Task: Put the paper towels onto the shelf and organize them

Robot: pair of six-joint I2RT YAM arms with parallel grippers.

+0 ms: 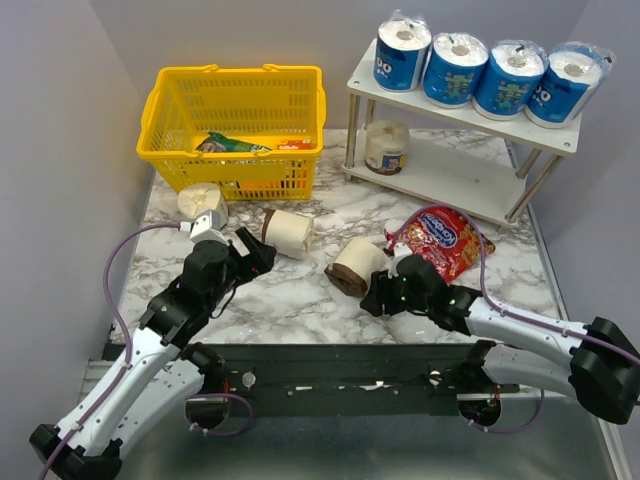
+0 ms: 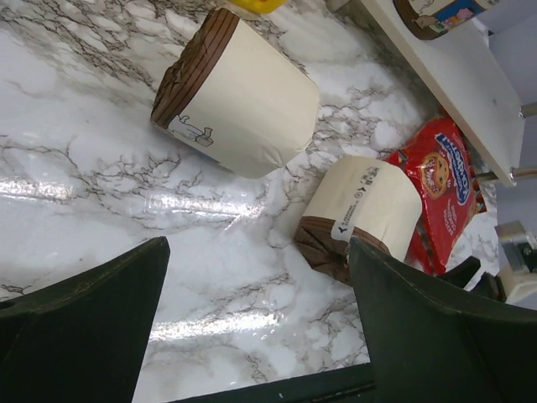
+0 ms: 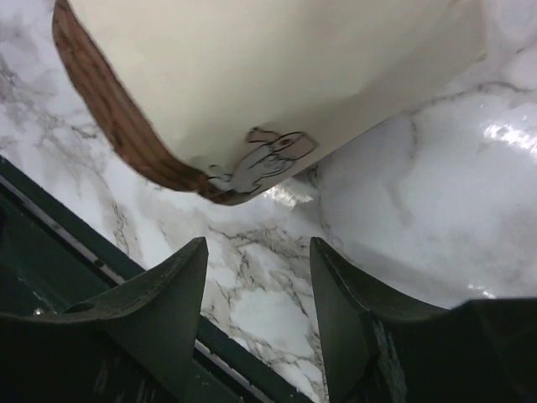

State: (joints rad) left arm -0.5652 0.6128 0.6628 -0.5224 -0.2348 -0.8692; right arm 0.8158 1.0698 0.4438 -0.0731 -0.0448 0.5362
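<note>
Four blue-wrapped paper towels (image 1: 490,72) stand in a row on the top tier of the white shelf (image 1: 470,182). One cream roll (image 1: 387,147) stands on its lower tier. Three cream rolls lie on the table: one (image 1: 200,203) by the basket, one (image 1: 288,232) in the middle and one (image 1: 355,267) to its right. My left gripper (image 1: 255,255) is open and empty, just short of the middle roll (image 2: 239,92). My right gripper (image 1: 375,292) is open and empty, close beside the right roll (image 3: 277,75), not touching it.
A yellow basket (image 1: 235,125) with snack packets stands at the back left. A red snack bag (image 1: 445,240) lies in front of the shelf, beside the right roll; it also shows in the left wrist view (image 2: 440,189). The table's dark front edge (image 1: 350,355) runs on the near side of both grippers.
</note>
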